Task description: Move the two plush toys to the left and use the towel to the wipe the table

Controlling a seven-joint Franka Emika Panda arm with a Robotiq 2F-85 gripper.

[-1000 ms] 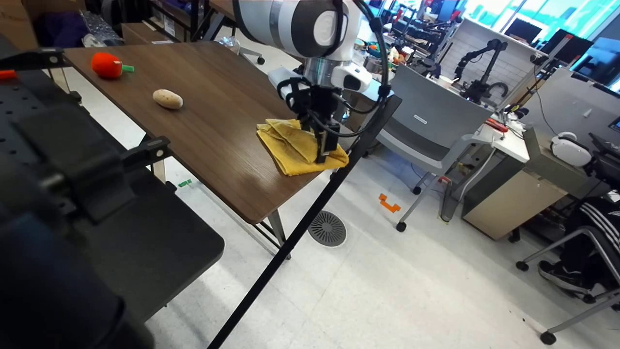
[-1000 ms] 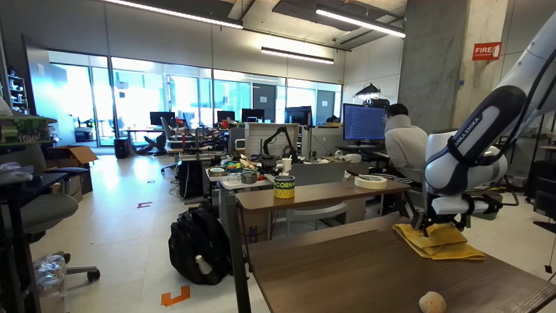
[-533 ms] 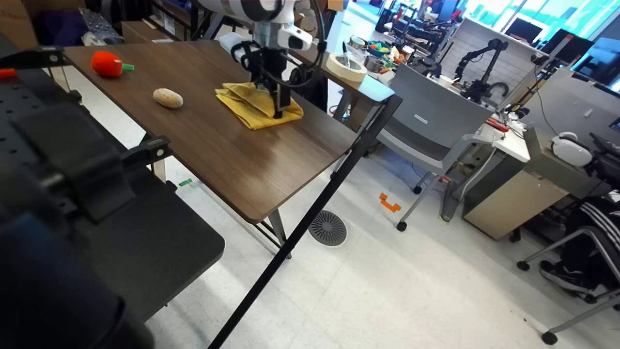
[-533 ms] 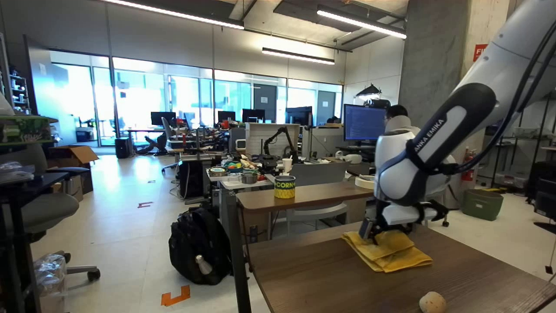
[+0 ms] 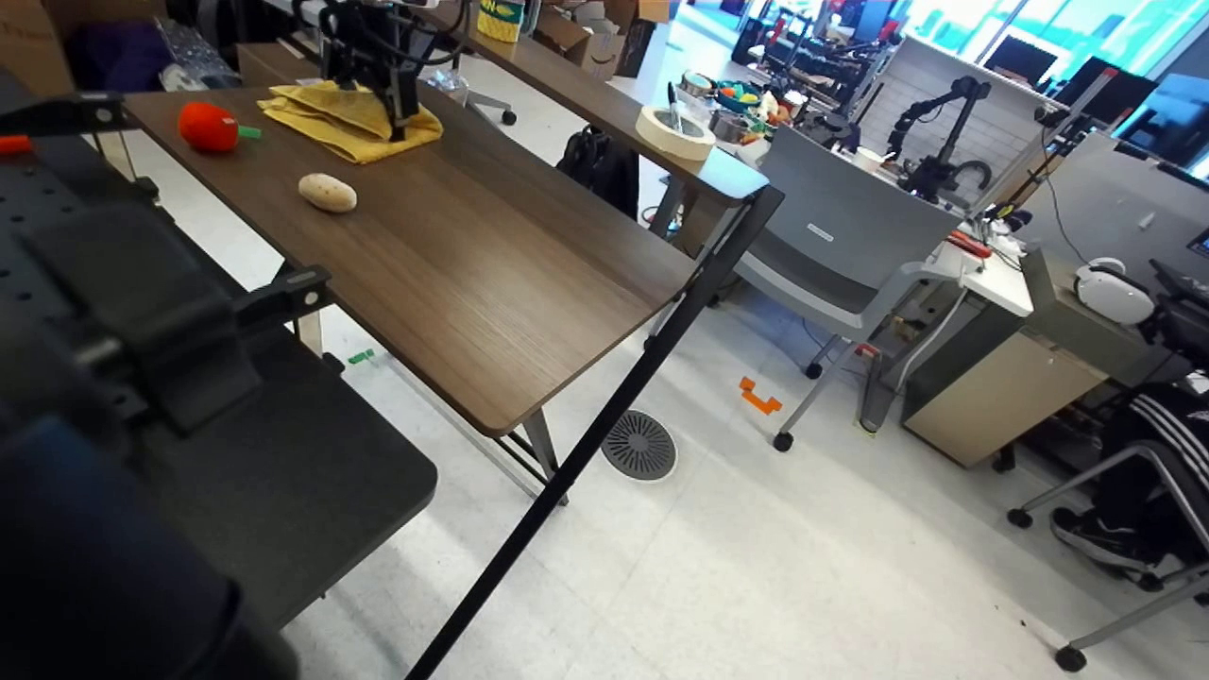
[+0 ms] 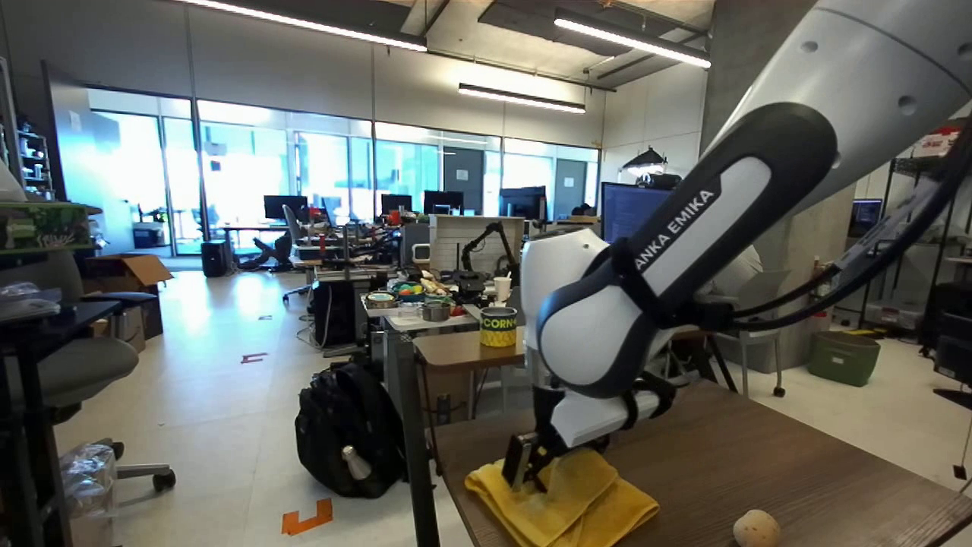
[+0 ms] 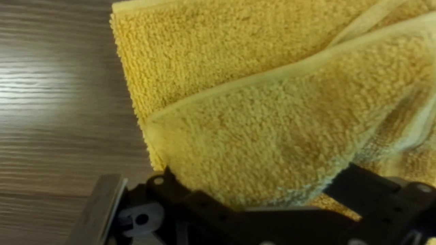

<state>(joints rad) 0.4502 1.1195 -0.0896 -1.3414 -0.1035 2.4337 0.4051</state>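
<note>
We've got the gripper [image 7: 259, 168] low over the table [image 5: 491, 283], jaws spread wide, fingers [image 6: 518, 462] down on the towel [image 6: 577, 494]. As we see it, they rest on the fabric without clamping it.

Towel is folded in layers, lying roughly flat on the table, under the jaws and reaching out to both sides of them. In the wrist view we get a folded edge slanting across it ahead of the fingers, and tabletop grain showing past one finger.

Red toy [image 5: 209, 127]: in an exterior view, on the table off to one side of the jaws, just beside the towel. Tan toy [image 5: 328, 193]: in both exterior views, also on the table, apart from the jaws, near the towel and not touching it.

Past the jaws we see the shelf [image 5: 586, 90], with the can [image 6: 497, 328] on it nearer to them and the tape [image 5: 675, 142] farther along. Backpack [image 6: 349, 437] is on the floor [image 6: 213, 380], well apart from the jaws.
</note>
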